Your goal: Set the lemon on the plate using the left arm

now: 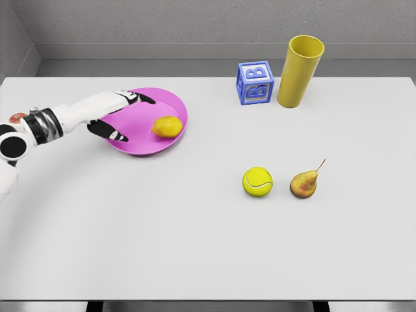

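Head view: lemon (167, 127) sits on the pink plate (170, 103), right of the plate's centre, lying on its side with the pointed ends roughly left-right. Left hand (117, 117) comes in from the left edge over the plate's left part, fingers spread and loose, holding nothing; thumb side points up toward the plate's back rim, the other fingertips (119, 136) reach the plate's front-left rim. Small gap between hand and lemon, no contact visible. Can't tell whether the hand touches the plate or hovers just above it. White forearm runs back to the lower left. Right arm not visible. Rest of the white table (195, 247): blue letter block (255, 82) near the back edge, right of the plate and well apart from it; yellow cup (299, 71) upright just beside the block on its right, looks close to touching but can't confirm. Further forward, tennis ball (257, 181) and a brownish pear (304, 183) side by side, near each other but apart, pear on the right with stem pointing up-right. Both well clear of the plate.
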Robot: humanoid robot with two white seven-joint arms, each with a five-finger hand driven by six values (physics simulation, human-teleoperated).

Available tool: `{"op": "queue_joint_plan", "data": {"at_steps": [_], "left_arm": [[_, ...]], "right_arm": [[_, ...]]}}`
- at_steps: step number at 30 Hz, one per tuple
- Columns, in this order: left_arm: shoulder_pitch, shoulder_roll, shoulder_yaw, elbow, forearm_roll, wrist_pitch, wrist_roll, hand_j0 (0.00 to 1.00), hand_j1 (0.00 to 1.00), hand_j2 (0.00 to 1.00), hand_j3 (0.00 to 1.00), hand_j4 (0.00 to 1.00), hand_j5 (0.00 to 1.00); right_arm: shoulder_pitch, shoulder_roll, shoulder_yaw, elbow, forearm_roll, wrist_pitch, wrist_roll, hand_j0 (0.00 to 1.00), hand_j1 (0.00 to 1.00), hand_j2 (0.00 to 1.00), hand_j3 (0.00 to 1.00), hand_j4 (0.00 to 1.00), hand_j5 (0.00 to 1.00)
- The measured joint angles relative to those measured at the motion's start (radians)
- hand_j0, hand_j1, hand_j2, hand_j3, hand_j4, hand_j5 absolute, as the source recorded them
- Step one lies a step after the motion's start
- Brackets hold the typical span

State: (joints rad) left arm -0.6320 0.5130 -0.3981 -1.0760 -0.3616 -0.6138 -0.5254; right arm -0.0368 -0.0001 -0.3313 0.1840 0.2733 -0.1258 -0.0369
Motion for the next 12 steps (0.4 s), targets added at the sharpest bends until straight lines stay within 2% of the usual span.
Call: {"op": "queue_joint_plan", "data": {"at_steps": [3, 7, 12], "left_arm": [[0.032, 0.050, 0.038, 0.000, 0.006, 0.000, 0.000, 1.00, 1.00, 1.00, 1.00, 1.00, 1.00], [0.143, 0.117, 0.119, 0.001, 0.008, -0.001, 0.000, 1.00, 1.00, 1.00, 1.00, 1.00, 1.00], [0.169, 0.163, 0.189, 0.000, 0.027, 0.000, 0.001, 1.00, 1.00, 1.00, 1.00, 1.00, 1.00]], "right_arm": [[0.000, 0.000, 0.000, 0.000, 0.000, 0.000, 0.000, 1.00, 1.00, 1.00, 1.00, 1.00, 1.00], [0.000, 0.000, 0.000, 0.000, 0.000, 0.000, 0.000, 1.00, 1.00, 1.00, 1.00, 1.00, 1.00], [0.000, 0.000, 0.000, 0.000, 0.000, 0.000, 0.000, 1.00, 1.00, 1.00, 1.00, 1.00, 1.00]]}}
